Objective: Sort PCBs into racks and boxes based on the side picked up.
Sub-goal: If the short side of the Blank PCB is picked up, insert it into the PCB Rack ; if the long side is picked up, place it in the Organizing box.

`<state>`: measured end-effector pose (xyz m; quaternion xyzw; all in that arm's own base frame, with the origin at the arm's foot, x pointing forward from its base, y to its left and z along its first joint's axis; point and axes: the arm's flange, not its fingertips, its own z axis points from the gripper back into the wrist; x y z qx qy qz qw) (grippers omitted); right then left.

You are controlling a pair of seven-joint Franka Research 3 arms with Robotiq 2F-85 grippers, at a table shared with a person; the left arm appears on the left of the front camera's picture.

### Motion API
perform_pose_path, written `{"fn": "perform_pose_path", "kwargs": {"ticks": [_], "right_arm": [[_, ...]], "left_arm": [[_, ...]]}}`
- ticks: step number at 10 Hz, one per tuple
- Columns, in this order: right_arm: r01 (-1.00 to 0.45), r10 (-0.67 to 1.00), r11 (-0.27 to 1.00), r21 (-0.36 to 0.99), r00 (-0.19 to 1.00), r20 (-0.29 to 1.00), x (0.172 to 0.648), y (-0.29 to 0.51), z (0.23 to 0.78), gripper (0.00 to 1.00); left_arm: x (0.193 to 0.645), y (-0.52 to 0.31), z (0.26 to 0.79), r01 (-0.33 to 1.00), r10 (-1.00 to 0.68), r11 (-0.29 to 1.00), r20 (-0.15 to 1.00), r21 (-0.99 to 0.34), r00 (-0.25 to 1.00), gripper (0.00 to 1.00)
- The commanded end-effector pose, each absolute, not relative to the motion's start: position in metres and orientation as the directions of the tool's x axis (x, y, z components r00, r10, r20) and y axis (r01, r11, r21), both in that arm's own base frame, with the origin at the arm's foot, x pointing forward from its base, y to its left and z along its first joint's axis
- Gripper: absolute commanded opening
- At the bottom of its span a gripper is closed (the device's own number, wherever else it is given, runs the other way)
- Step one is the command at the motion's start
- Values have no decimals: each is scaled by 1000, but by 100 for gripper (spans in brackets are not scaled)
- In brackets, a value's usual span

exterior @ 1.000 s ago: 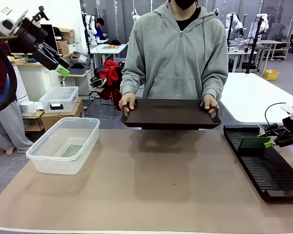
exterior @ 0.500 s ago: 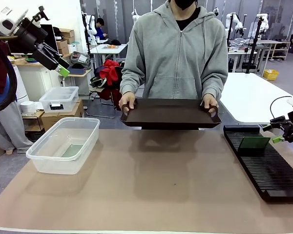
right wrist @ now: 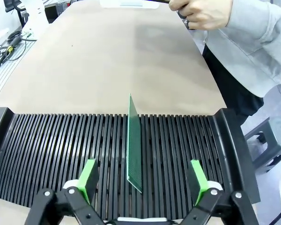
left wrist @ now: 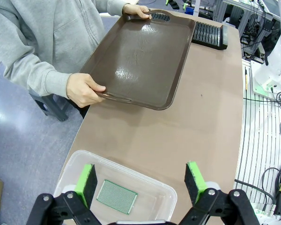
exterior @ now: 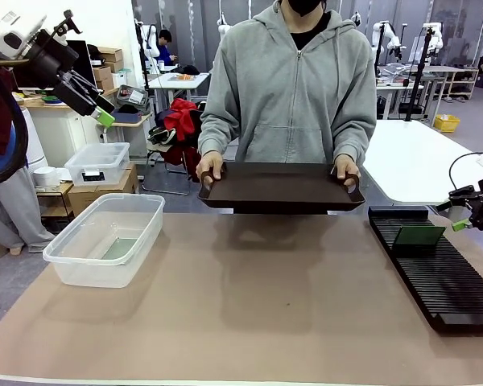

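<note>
One green PCB (exterior: 419, 236) stands on edge in a slot of the black rack (exterior: 447, 283) at the right; the right wrist view shows this PCB (right wrist: 134, 145) upright among the rack's (right wrist: 47, 150) slots. My right gripper (exterior: 468, 212) hovers open just right of and above it, holding nothing. A second PCB (left wrist: 116, 196) lies flat on the bottom of the clear box (exterior: 105, 238) at the left. My left gripper (exterior: 105, 111) hangs high above the box (left wrist: 131, 171), open and empty.
A person at the far side holds a dark brown handled tray (exterior: 282, 186) above the table's far edge with both hands. A smaller lidded clear tub (exterior: 97, 163) stands on boxes behind the left corner. The tan tabletop (exterior: 258, 297) lies bare between box and rack.
My right gripper has let go of the PCB in the rack and drawn back up and to the right. The left arm and the person's tray have not moved.
</note>
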<state>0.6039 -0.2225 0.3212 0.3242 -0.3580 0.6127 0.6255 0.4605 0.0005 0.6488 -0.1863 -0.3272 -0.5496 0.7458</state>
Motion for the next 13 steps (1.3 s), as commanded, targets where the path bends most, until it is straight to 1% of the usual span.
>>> {"fn": "perform_pose_path", "kwargs": {"ticks": [1,4,5,6,8,9,11,13], "right_arm": [[-999,533,36,-31,-8,846,605,-222,320,100],[-999,533,39,-28,-3,846,604,-222,318,100],[-999,562,34,-32,-8,827,596,-211,337,100],[-998,583,57,-33,7,813,588,-200,360,100],[-990,623,131,-50,43,781,560,-176,414,100],[-979,653,201,-45,99,751,546,-168,437,100],[-959,634,283,6,192,749,523,-163,485,100],[-947,659,318,51,260,706,501,-154,517,100]], "left_arm": [[460,0,648,942,-698,327,692,81,183,100],[460,0,648,942,-698,327,692,81,183,100],[460,0,648,942,-698,327,692,81,183,100],[460,0,648,942,-698,327,692,81,183,100],[460,0,648,942,-698,327,692,81,183,100],[460,0,648,942,-698,327,692,81,183,100],[460,0,648,942,-698,327,692,81,183,100],[460,0,648,942,-698,327,692,81,183,100]]}}
